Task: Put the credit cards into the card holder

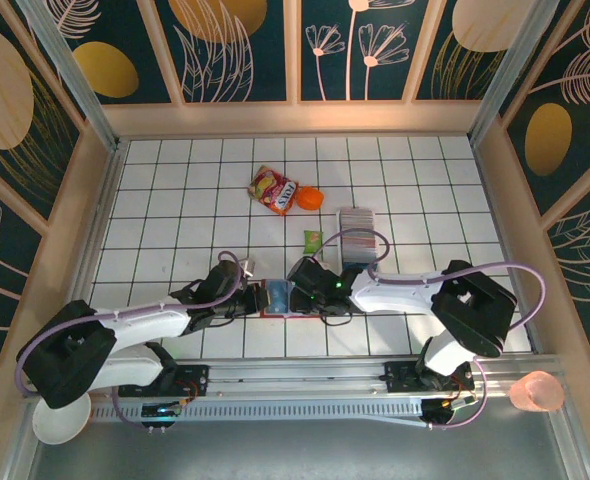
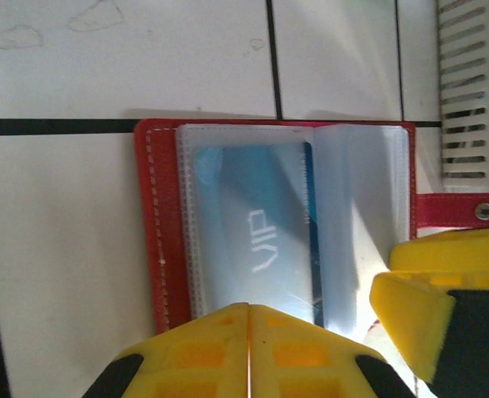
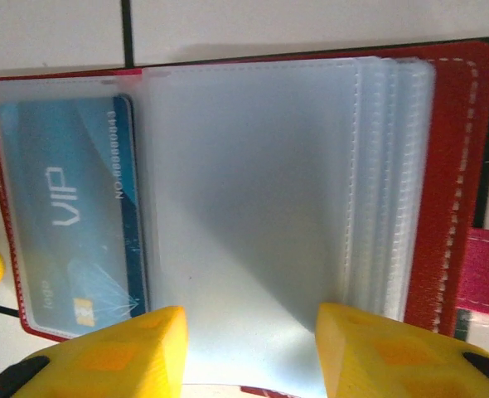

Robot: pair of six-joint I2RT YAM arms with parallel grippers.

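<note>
The red card holder (image 1: 275, 297) lies open on the tiles between my two grippers. Its clear sleeves face up, and a blue VIP credit card (image 2: 257, 240) sits inside the left sleeve (image 3: 62, 199). My left gripper (image 2: 249, 319) is shut, its tips at the near edge of that sleeve. My right gripper (image 3: 249, 332) is open over a bare clear sleeve page (image 3: 253, 182), one finger (image 2: 427, 315) showing beside the holder's snap tab (image 2: 468, 209). More credit cards (image 1: 357, 218) stand stacked in a white tray further back.
A red-and-yellow snack packet (image 1: 273, 190) and an orange object (image 1: 310, 199) lie at the back middle. A small green packet (image 1: 314, 240) sits just behind the holder. Wooden walls ring the tiled floor; a pink cup (image 1: 537, 392) and a white bowl (image 1: 60, 420) stand outside.
</note>
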